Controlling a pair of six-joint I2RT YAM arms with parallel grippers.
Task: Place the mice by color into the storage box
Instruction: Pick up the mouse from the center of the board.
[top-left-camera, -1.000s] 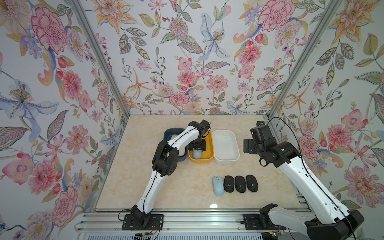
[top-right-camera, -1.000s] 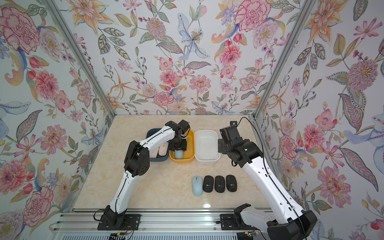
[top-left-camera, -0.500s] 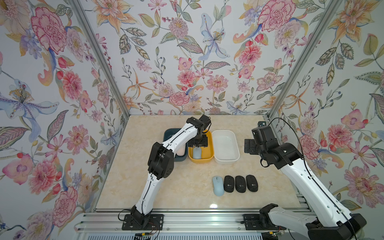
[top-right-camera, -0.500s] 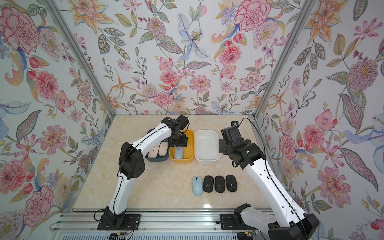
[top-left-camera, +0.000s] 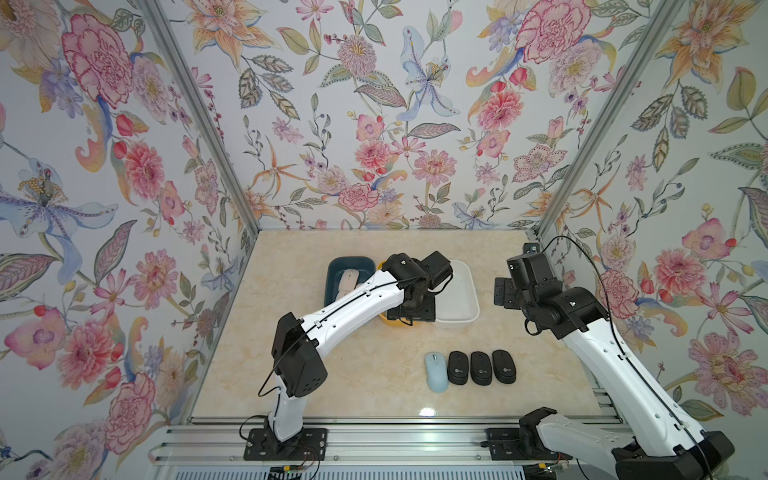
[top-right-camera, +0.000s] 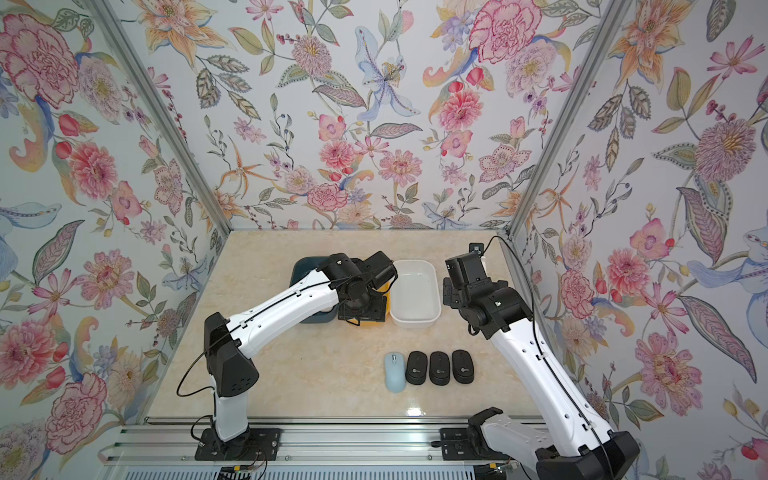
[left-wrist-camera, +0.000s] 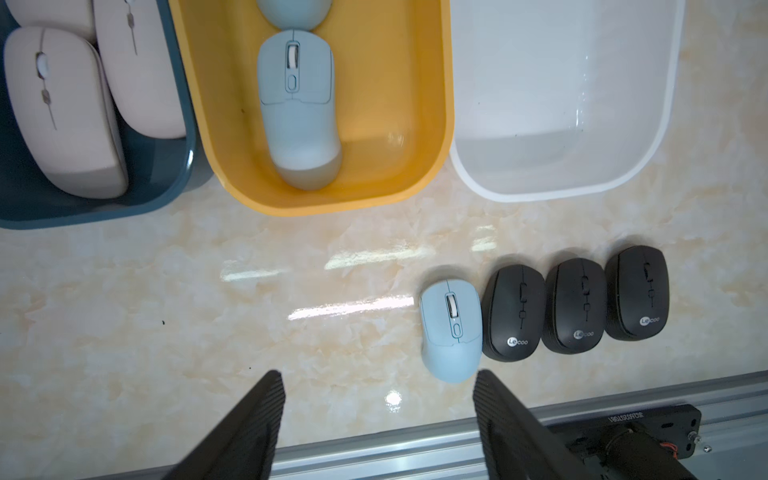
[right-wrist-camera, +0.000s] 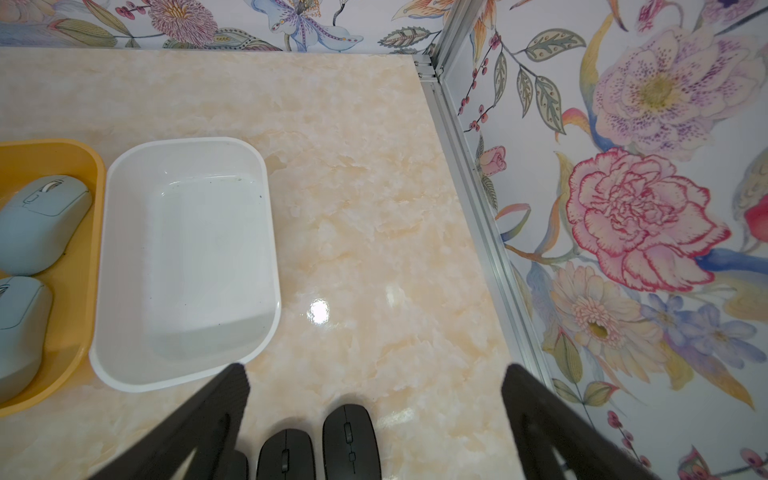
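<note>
Four mice lie in one row on the marble-pattern table (top-left-camera: 332, 374), near its front edge. A light blue mouse (top-left-camera: 436, 372) is at the end closer to the left arm, and three black mice (top-left-camera: 481, 368) are packed close beside it. Further back, three bins stand side by side. The dark blue bin (left-wrist-camera: 183, 174) holds three pale pink mice (left-wrist-camera: 62, 116), one of them only partly in view. The yellow bin (left-wrist-camera: 444, 124) in the middle holds two light blue mice (left-wrist-camera: 297, 108), one behind the other. The white bin (left-wrist-camera: 540, 195) stands just beside the yellow one, toward the right arm. In both top views the left gripper (top-left-camera: 415, 309) hangs over the front end of the yellow bin. Its wrist view shows the fingers (left-wrist-camera: 266, 415) moderately apart with nothing between them. The right gripper (right-wrist-camera: 376, 370) hovers above the table beside the white bin, on the side of the right wall. Its fingers (right-wrist-camera: 536, 415) are spread wide and hold nothing.
</note>
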